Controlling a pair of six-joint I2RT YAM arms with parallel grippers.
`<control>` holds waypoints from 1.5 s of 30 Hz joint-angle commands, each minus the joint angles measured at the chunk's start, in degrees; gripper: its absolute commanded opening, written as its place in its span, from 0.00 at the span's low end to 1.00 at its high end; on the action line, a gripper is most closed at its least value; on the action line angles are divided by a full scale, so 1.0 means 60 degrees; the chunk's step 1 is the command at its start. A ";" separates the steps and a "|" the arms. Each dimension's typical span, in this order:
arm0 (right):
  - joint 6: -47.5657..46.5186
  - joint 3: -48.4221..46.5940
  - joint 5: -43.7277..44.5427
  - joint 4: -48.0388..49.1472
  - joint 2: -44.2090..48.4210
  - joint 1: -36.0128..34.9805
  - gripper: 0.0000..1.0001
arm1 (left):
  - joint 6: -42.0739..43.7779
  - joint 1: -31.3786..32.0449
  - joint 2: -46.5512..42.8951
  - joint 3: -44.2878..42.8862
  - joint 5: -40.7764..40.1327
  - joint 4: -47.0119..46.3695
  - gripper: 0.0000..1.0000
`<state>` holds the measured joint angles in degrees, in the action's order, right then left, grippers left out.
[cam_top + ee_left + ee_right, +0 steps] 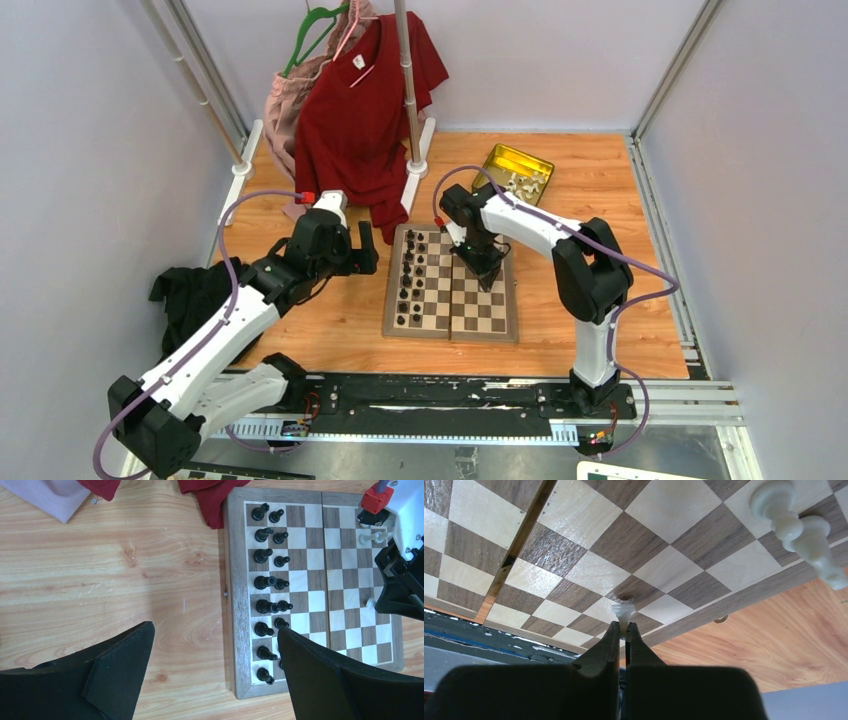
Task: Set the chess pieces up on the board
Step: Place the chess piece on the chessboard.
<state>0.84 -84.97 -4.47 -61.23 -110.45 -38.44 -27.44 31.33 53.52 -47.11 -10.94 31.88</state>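
As right gripper [622, 627] pinches, tiny cream piece [623, 612]

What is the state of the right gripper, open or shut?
Shut: in the right wrist view, the right gripper pinches a small white chess piece over the board.

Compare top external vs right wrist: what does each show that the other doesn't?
Top external only: the gold tin holding loose white pieces behind the board, black pieces lined along its left side, the red shirt, the left arm. Right wrist only: the right pincer shut on a small white piece over squares near the board's edge, with two more white pieces nearby. Shared: the board, with the right pincer over its right half.
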 commanded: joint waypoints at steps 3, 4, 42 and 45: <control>0.0149 -0.0354 0.0218 -0.0430 -0.0076 0.0224 0.00 | 0.0180 0.0066 0.0148 0.0044 0.0006 -0.0363 1.00; 0.0145 -0.0390 0.0218 -0.0481 -0.0092 0.0243 0.00 | 0.0192 0.0066 0.0170 0.0044 0.0020 -0.0389 1.00; -0.0037 -0.0935 0.0064 -0.1230 -0.0840 0.0350 0.15 | 0.0326 0.0066 0.0453 0.0073 0.0076 -0.0649 1.00; -0.0073 -0.0914 0.0004 -0.1206 -0.0804 0.0344 0.20 | 0.0297 0.0066 0.0468 0.0114 0.0095 -0.0684 1.00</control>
<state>0.82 -89.54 -3.99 -66.70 -114.98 -36.97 -26.13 31.33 56.01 -47.11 -10.70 29.58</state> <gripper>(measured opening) 0.176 0.997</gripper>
